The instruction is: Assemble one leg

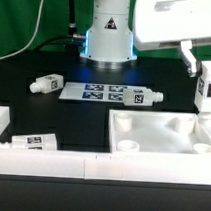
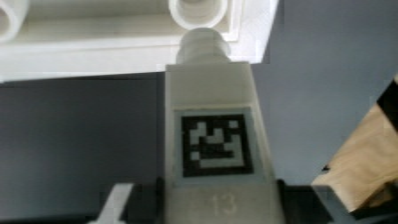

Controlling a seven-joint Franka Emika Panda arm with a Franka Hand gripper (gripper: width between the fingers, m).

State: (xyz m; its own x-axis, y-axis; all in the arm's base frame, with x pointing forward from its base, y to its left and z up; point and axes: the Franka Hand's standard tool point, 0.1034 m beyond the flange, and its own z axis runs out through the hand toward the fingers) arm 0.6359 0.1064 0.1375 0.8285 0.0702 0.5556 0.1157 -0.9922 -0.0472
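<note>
Leg (image 1: 206, 94) hangs upright in the claw (image 2: 205, 205) above tabletop (image 1: 163, 122).

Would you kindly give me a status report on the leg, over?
Gripper shut on leg. Its tip aimed at tabletop corner hole, not yet in. Nothing seen between tip and hole.

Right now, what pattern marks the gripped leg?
A black-and-white square tag on the leg; best in wrist view.
</note>
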